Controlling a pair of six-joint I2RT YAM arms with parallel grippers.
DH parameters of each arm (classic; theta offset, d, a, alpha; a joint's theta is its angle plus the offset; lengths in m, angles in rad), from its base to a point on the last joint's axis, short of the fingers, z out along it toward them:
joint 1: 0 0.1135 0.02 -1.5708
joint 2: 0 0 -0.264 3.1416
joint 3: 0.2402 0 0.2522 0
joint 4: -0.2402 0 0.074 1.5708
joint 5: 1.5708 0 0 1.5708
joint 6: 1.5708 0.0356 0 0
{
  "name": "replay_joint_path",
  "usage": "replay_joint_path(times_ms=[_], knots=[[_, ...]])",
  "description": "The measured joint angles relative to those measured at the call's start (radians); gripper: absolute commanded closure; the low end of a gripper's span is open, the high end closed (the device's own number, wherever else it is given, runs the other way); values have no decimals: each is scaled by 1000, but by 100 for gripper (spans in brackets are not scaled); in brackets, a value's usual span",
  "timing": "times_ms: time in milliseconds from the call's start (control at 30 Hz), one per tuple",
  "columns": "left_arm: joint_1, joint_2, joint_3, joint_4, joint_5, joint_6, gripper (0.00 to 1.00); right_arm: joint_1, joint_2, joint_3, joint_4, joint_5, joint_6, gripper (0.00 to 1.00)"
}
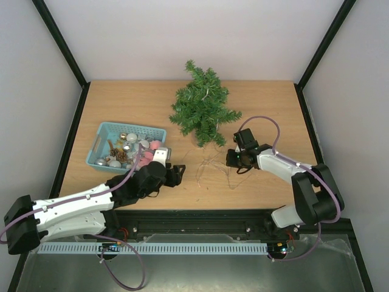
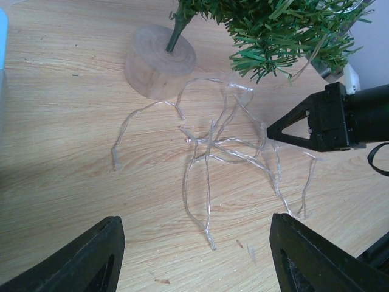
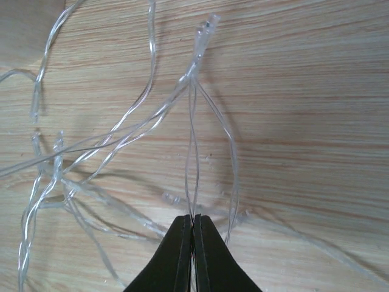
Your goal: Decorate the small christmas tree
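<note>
The small christmas tree (image 1: 200, 106) stands on a round wooden base (image 2: 159, 61) at the back middle of the table, and its green branches (image 2: 279, 30) show in the left wrist view. A tangled clear string of tiny lights (image 1: 213, 167) (image 2: 225, 146) lies on the wood in front of it. My right gripper (image 1: 233, 159) (image 3: 193, 222) is low at the tangle's right side, shut on two thin strands of the string (image 3: 194, 152). On the tangle's left, my left gripper (image 1: 177, 172) (image 2: 194, 226) hangs open with nothing between its fingers.
A teal basket (image 1: 109, 129) holding several silver, white and pink baubles and pine cones (image 1: 130, 149) sits at the left, just behind the left arm. Black frame posts and white walls close in the table.
</note>
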Motion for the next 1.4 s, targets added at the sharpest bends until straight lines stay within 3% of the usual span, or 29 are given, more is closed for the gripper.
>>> replay_joint_path(times_ms=[200,433,800,1167,1400], knots=[[0,0,0,-5,10,7,32,13,-114,-4,-62,-10,2,99],[0,0,0,18,22,7,31,21,-372,-5,-161,-124,39,99],[0,59,-13,196,96,29,31,51,-686,-19,-332,-326,179,99],[0,325,-27,489,219,21,29,51,-750,70,-467,-352,222,99],[0,540,55,605,311,-71,29,51,-796,72,-502,-346,233,99]])
